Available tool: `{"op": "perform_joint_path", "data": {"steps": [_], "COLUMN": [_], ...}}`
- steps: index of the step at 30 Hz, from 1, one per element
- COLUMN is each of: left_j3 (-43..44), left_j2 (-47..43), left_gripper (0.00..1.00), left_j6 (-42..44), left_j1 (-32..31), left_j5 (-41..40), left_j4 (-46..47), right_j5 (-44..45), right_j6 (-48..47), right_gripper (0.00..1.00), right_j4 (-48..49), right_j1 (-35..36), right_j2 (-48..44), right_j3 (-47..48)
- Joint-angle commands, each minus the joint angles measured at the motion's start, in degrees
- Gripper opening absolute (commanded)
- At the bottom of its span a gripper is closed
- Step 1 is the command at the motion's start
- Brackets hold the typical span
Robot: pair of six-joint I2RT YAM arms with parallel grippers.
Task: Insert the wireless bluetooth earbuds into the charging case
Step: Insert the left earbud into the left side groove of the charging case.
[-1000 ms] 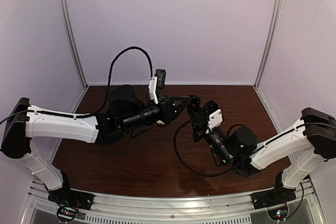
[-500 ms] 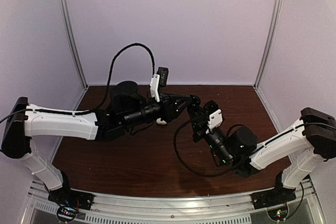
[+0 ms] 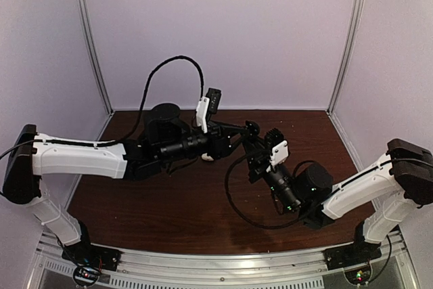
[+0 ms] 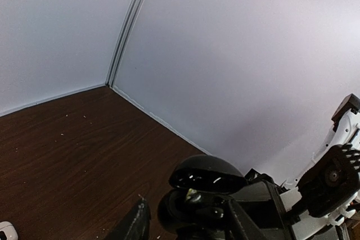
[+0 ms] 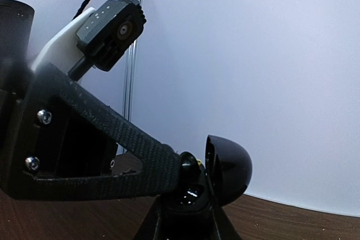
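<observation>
My right gripper [image 3: 252,143] is shut on a black charging case [image 5: 194,198] and holds it above the table, with the lid [image 5: 228,170] hinged open. Its fingers [image 5: 153,226] flank the case base. My left gripper [image 3: 242,130] reaches in from the left, and its tip [image 5: 181,168] rests at the open mouth of the case. A small glossy black earbud [image 5: 189,162] sits at that tip, in the cavity. In the left wrist view the open case [image 4: 205,175] fills the bottom centre, between my left fingers [image 4: 135,223]. The white earbuds are not in view.
A small white object [image 3: 210,157] lies on the brown table under the left arm; it also shows at the bottom left corner of the left wrist view [image 4: 4,231]. White walls close in the table [image 3: 169,208] on three sides. Black cables loop over both arms.
My left arm has shifted slightly right and its wrist has risen a little. Its tip stays at the case. The right arm has barely moved.
</observation>
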Motion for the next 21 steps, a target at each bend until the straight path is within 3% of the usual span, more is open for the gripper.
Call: {"op": "perform_joint_path", "data": {"steps": [1,7,21], "left_j3": [1.16,0.10,-2.07], "left_j2": [1.23,0.23,-3.04], "left_gripper": [0.48,0.51,0.76], "left_j6": [2.04,3.93,8.03], "left_j1": [0.77,0.72,0.68], "left_j5": [0.24,1.38,4.25], "left_j4": [-3.02,-3.64,-5.05], "right_j5": [-1.80,-2.20,-3.69], "right_j6": [1.22,2.19,4.60], "right_gripper": [0.00,0.00,0.00], "right_j4": [4.94,4.34,2.98], "right_j1": [0.71,0.26,-0.78], "right_j2": [-0.45,-0.84,-1.35], "right_j3": [0.79,0.57,0.34]}}
